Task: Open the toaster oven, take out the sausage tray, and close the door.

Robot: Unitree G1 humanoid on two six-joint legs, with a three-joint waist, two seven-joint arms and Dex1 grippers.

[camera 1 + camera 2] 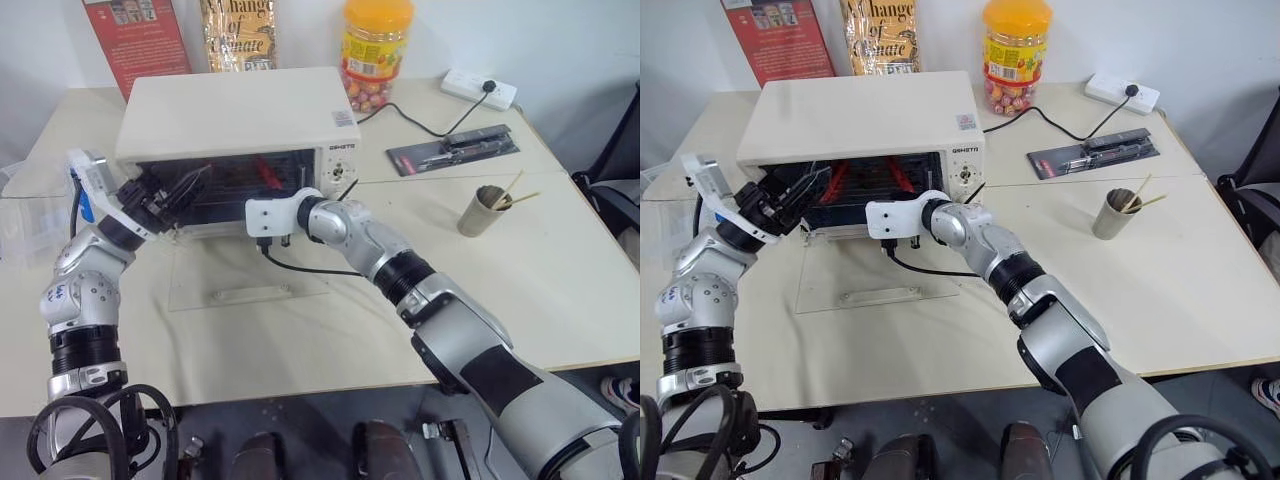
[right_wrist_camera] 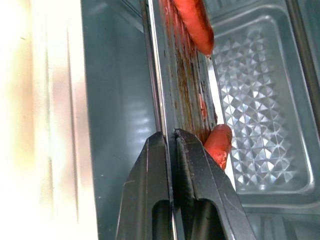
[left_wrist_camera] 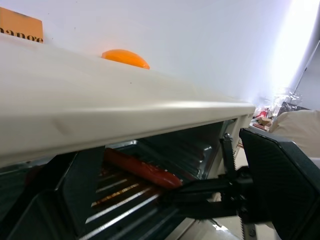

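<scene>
— Toaster oven (image 1: 240, 115) sits near the back edge of the desk (image 1: 560, 280), its door (image 1: 245, 275) folded down flat in front. Where is the sausage tray?

— Sausage tray (image 2: 187, 85) lies inside the oven cavity, with a red sausage (image 2: 195, 22) on it.

— And the hands?

— Right gripper (image 2: 170, 137) is pinched onto the tray's thin front rim. Left gripper (image 1: 790, 195) is spread wide at the oven's left opening, holding nothing.
</scene>
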